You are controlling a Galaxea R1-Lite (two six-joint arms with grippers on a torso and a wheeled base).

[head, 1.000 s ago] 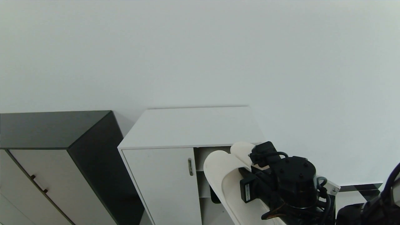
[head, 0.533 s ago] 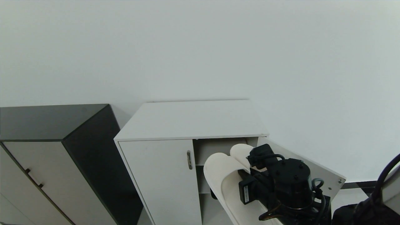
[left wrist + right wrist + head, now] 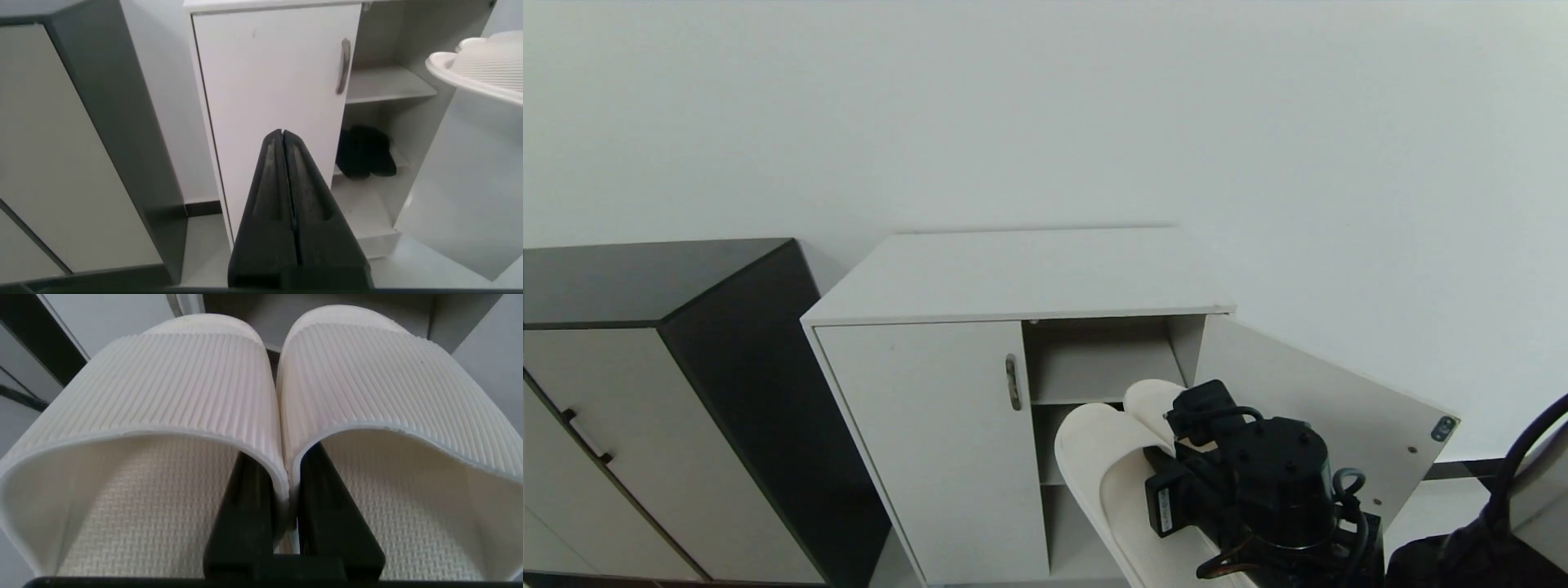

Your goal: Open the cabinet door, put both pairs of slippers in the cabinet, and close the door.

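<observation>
The white cabinet has its right door swung open and its left door closed. My right gripper is shut on a pair of white ribbed slippers, pinching their inner walls together. The slippers' toes point at the open compartment, about level with the upper shelf. A pair of black slippers lies on a lower shelf inside. My left gripper is shut and holds nothing, low in front of the closed door.
A dark cabinet with pale fronts stands close to the white one's left side. A plain wall is behind both. The open door juts out to the right of the held slippers. A metal handle sits on the closed door.
The head view has shifted, so both cabinets sit higher in the picture and more of the open door has come into view. The held white slippers now line up with the shelves instead of the cabinet's top edge.
</observation>
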